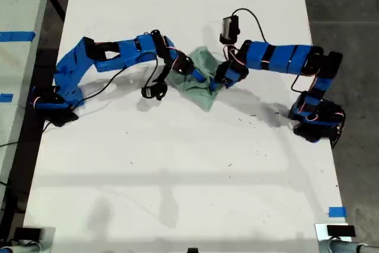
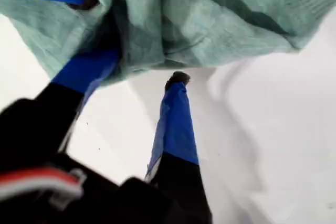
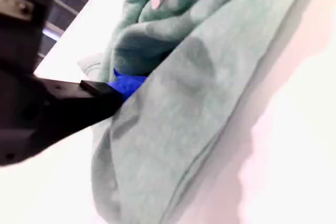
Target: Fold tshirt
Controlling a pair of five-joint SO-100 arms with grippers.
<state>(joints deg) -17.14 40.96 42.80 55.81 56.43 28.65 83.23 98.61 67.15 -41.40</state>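
The tshirt (image 1: pixel 200 87) is a crumpled pale mint-green bundle in the middle of the white table (image 1: pixel 177 176). Two blue arms reach it, one from the exterior view's left (image 1: pixel 118 54) and one from the exterior view's right (image 1: pixel 278 57). Which arm is first cannot be told. My first gripper (image 2: pixel 142 72) is open at the edge of the tshirt (image 2: pixel 210 19). One blue finger goes under the cloth and the other fingertip (image 2: pixel 178 78) shows bare below the hem. My second gripper (image 3: pixel 126 85) is buried in a fold of the tshirt (image 3: pixel 178 114) and shut on it.
Both arm bases sit on the table, near its edges on the exterior view's left (image 1: pixel 53 108) and right (image 1: pixel 317 122). Black cables (image 1: pixel 251 19) loop off the arms. A blue tape mark (image 1: pixel 336 211) lies near the table's front corner on the exterior view's right. Dark floor borders both sides.
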